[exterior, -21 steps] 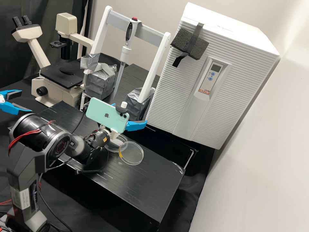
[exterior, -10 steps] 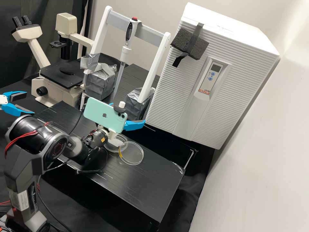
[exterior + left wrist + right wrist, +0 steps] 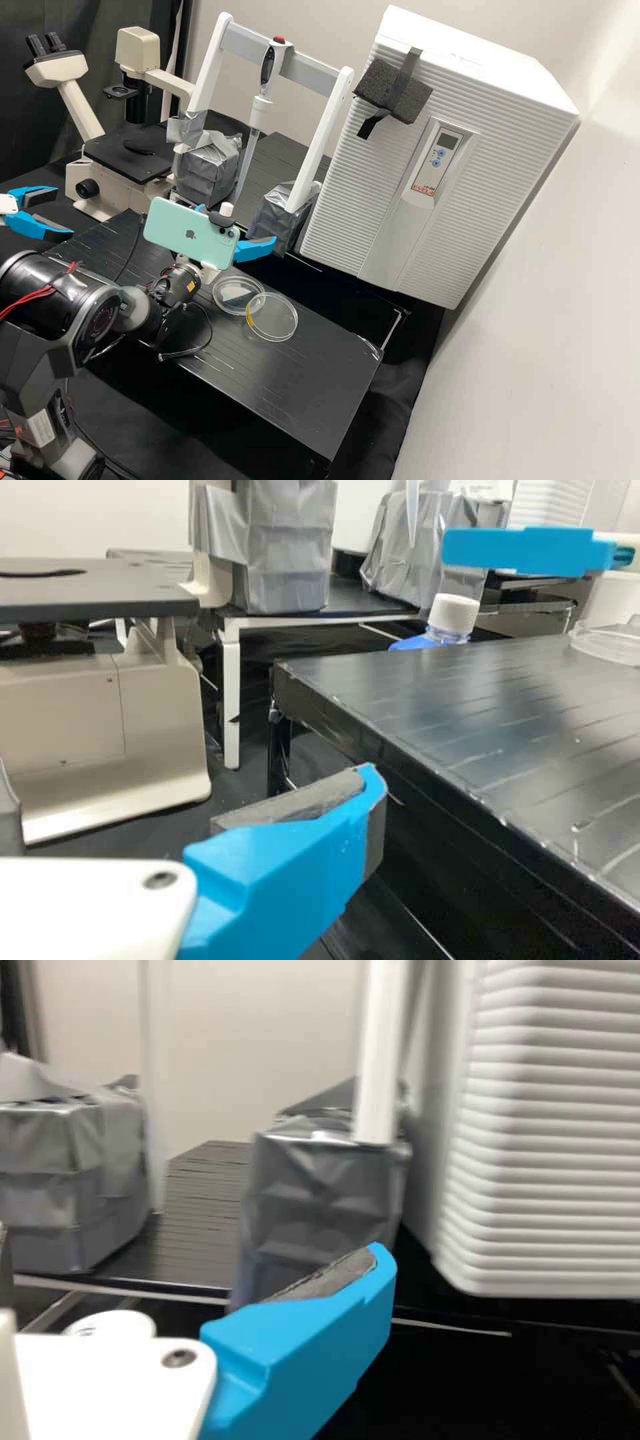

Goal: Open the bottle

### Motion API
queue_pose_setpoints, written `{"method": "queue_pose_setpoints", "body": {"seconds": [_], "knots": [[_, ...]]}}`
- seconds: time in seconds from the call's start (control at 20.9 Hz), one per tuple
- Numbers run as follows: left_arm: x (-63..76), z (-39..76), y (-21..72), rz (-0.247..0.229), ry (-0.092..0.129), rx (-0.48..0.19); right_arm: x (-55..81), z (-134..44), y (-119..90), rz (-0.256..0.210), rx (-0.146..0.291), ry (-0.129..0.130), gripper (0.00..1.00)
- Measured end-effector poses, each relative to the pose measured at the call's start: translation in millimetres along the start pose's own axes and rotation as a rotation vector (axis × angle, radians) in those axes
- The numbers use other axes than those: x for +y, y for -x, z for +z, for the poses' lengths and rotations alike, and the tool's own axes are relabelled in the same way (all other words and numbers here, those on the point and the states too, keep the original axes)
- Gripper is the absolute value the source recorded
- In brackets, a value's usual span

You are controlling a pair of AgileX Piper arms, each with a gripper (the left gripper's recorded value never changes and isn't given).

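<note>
Left wrist view: the bottle (image 3: 452, 615) sits capped at the counter's (image 3: 480, 730) far side, by the right gripper (image 3: 247, 240), which holds nothing. The left gripper's (image 3: 60, 213) fingers gape wide, empty. Uncapping likely remains.

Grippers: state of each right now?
Left gripper: open, holding nothing.
Right gripper: open, holding nothing.
</note>
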Motion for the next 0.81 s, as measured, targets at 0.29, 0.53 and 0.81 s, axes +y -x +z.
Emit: {"method": "queue_pose_setpoints", "body": {"seconds": [0.29, 0.53, 0.81], "knots": [[2.7, -0.8, -1.7, 0.008, -0.007, -0.002, -14.0, -10.1, -0.2, -0.046, 0.032, 0.001, 1.0], [2.7, -0.8, -1.7, 0.008, -0.007, -0.002, -25.2, -6.9, -2.7, -0.072, 0.004, 0.039, 1.0], [2.2, -0.7, -1.4, 0.007, -0.006, -0.002, -24.9, -6.4, -8.7, -0.06, -0.006, 0.038, 0.0]]}}
